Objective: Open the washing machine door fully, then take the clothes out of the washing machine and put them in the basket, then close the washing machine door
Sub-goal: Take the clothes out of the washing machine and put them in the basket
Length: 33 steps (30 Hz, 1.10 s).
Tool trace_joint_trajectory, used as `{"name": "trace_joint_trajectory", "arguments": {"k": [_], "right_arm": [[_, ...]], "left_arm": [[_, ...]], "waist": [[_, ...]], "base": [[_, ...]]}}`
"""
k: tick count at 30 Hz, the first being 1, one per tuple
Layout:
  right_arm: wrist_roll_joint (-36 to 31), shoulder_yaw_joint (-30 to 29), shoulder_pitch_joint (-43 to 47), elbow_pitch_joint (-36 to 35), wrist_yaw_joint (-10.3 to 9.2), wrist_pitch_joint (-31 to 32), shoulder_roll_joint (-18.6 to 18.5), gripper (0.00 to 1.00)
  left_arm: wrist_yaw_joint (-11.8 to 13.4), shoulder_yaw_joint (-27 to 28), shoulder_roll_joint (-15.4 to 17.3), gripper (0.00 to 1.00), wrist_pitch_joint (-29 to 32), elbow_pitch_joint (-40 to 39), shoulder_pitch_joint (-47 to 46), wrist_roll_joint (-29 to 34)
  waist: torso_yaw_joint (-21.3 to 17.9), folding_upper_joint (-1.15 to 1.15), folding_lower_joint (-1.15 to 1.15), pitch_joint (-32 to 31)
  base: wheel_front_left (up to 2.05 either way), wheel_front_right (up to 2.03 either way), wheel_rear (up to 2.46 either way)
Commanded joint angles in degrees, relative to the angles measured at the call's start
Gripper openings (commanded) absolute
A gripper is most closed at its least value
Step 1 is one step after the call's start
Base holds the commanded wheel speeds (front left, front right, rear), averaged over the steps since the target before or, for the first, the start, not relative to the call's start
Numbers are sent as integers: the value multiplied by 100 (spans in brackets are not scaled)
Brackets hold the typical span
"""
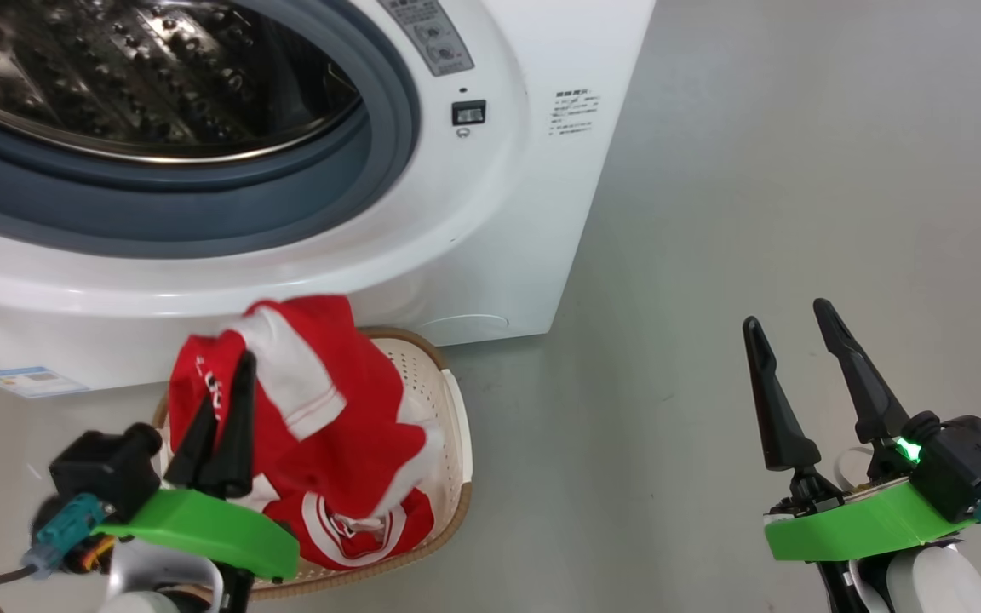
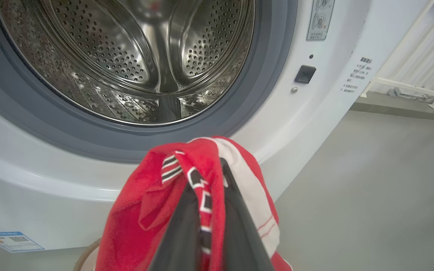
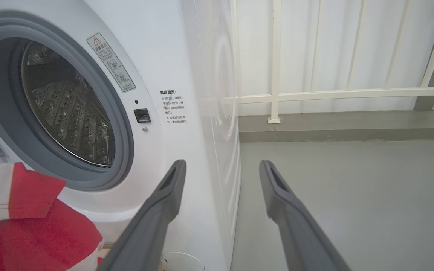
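The washing machine [image 1: 499,213] takes up the upper left of the head view, its white front curving round a grey rubber ring [image 1: 201,213] and the perforated steel drum [image 1: 141,77], which stands open to view with bare metal inside. The grey floor [image 1: 754,213] spreads over the right half of that view. In the right wrist view a white railing [image 3: 315,94] runs along the wall beyond the machine's side. The basket [image 1: 456,426] sits on the floor at the lower left, just in front of the machine's base, its brown rim curving round the cream perforated wall. The clothes [image 1: 329,409] are at the basket: one red and white garment hangs bunched above it, and more red fabric with white trim lies inside beneath. The left gripper [image 1: 231,383], at the lower left, is pinched tight on the upper fold of the hanging garment, dark fingers [image 2: 239,226] pressed on the cloth. The right gripper [image 1: 787,315], lower right, stands spread wide and holds nothing. A small blue label sticker [image 1: 29,380] sits low on the machine's front at the left edge.
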Motion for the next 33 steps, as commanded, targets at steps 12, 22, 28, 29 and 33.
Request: {"name": "trace_joint_trajectory", "arguments": {"k": [12, 22, 28, 29, 33], "right_arm": [[-9, 196, -9, -186, 28, -36, -44, 100], [75, 226, -129, -220, 28, -36, -44, 100], [121, 242, -240, -240, 28, -36, -44, 100], [128, 247, -259, -239, 28, -36, -44, 100], [153, 315, -367, -244, 28, -36, -44, 100]], "left_arm": [[-439, 191, -173, 0, -343, 1677, -422, -469], [-825, 314, -190, 0, -624, 3388, -939, -734], [-1108, 291, -265, 0, -527, 4427, -1493, -892], [-1150, 294, -273, 0, -528, 4597, -1590, -915], [-1333, 330, -285, 0, -487, 5254, -1950, -1030]], "waist": [[-222, 0, 0, 246], [-451, 0, 0, 652], [-514, 0, 0, 914], [-520, 0, 0, 963], [-584, 0, 0, 1172]], "base": [[0, 0, 0], [0, 0, 0], [0, 0, 0], [0, 0, 0], [0, 0, 0]]}}
